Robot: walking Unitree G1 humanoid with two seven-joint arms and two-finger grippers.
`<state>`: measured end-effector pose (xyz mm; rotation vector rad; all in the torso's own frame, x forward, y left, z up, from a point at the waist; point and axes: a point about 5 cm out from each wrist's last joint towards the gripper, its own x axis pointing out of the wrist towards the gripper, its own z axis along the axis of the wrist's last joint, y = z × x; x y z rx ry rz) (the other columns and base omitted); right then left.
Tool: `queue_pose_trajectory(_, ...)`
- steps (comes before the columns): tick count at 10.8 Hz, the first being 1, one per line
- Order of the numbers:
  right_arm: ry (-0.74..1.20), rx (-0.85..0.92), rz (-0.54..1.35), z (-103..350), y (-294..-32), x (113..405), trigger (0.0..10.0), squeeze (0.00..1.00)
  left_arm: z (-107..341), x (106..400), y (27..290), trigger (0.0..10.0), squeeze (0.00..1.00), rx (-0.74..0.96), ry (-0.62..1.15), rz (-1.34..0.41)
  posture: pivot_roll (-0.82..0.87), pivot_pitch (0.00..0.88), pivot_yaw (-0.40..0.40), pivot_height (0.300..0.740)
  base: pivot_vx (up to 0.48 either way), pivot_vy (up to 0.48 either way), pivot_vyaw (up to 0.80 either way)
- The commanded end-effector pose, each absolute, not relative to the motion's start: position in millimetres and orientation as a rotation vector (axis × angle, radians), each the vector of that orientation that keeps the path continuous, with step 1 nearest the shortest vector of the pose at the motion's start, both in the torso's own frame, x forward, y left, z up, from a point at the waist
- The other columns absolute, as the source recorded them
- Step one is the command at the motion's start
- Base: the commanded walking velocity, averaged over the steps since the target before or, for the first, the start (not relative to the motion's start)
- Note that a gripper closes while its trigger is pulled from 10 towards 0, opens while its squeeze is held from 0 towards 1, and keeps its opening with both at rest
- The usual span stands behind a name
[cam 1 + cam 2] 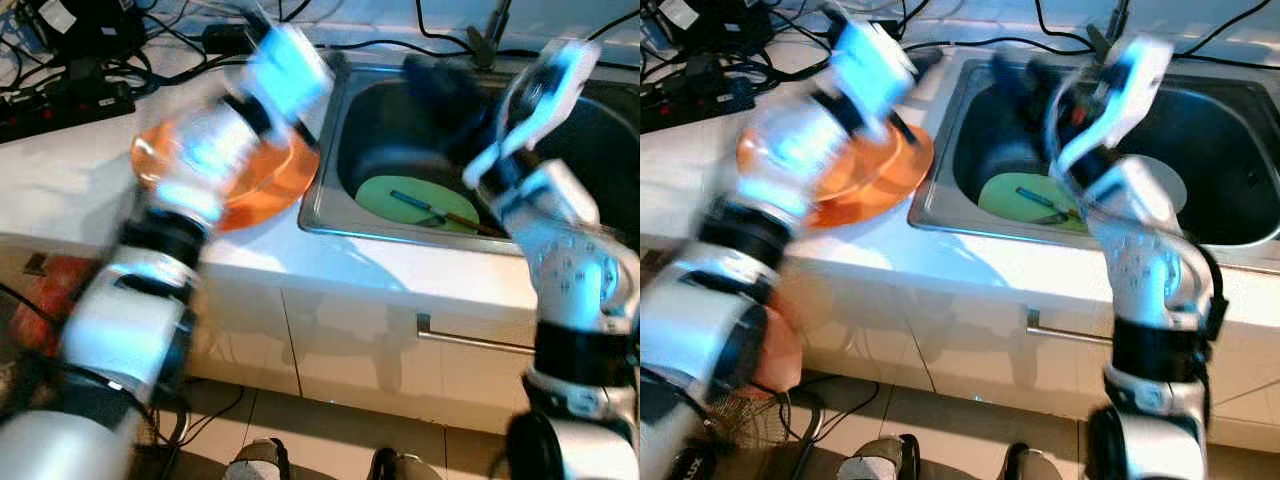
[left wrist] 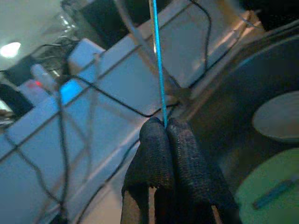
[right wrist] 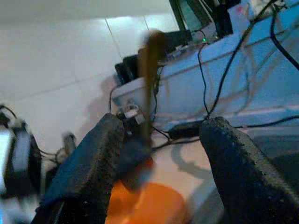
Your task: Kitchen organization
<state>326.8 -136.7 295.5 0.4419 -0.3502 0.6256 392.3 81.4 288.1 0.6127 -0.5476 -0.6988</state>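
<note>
The green plate (image 1: 415,203) lies in the sink (image 1: 335,130) with a blue-handled utensil (image 1: 418,205) on it, and the orange plate (image 1: 262,180) sits on the counter (image 1: 70,170) just beside the sink, so most sorting looks undone. The left gripper (image 2: 164,135), above the sink's corner, has its fingers pressed together on a thin blue rod (image 2: 158,60), as its wrist view shows. The right gripper (image 3: 161,135) hangs over the sink with fingers spread wide, holding nothing.

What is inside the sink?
In the sink lies a green plate with a blue-handled utensil on it, and a pale plate beside it. The sink's right part is in plain view and looks empty.
</note>
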Motion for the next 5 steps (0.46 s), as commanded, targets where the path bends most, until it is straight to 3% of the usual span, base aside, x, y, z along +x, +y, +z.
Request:
queue_pose_trajectory(1, -0.383, 0.457, 0.621, 303, -136, 327, 10.0, 0.00, 294, 390, 78, 0.0, 0.00, 0.631, -0.583, -0.693, 0.07, 0.099, 0.039, 0.740, 0.000, 0.000, 0.00)
queue_pose_trajectory(5, -0.392, 0.517, 0.531, 311, -135, 339, 10.0, 0.00, 287, 383, 52, 0.0, 0.00, 0.598, -0.601, -0.731, 0.07, 0.097, 0.041, 0.740, 0.000, 0.000, 0.00)
